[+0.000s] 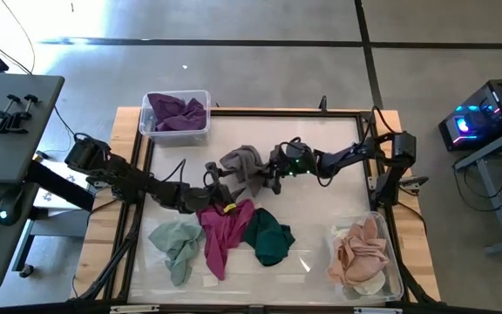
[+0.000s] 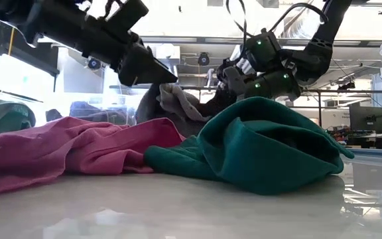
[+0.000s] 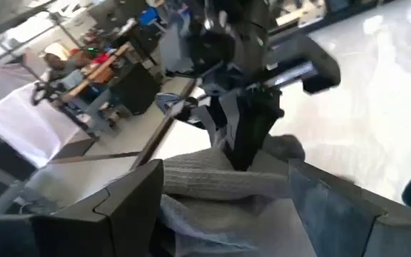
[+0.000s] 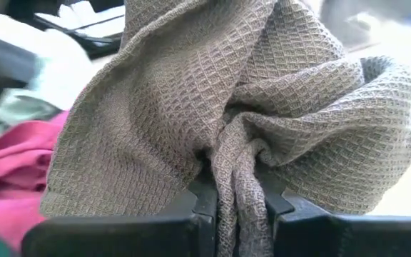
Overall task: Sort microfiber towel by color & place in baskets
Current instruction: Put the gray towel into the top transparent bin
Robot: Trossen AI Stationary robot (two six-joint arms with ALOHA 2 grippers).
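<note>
Grey towel (image 4: 220,121) pinched in right pincer (image 4: 235,203), white tabletop (image 1: 321,209) — concrete floor (image 1: 260,52)

Two dark, jointed arms, black cables looped alongside. Green indicator lights on the right wrist. Blocky black fingers (image 3: 130,207) on each tool.

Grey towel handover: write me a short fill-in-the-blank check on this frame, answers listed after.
1. The right gripper is shut on the ____ towel.
2. The small basket holds a ____ towel.
3. The larger basket holds ____ towels.
4. The dark green towel lies beside the ____ towel.

Answers: grey; purple; peach; magenta
</note>
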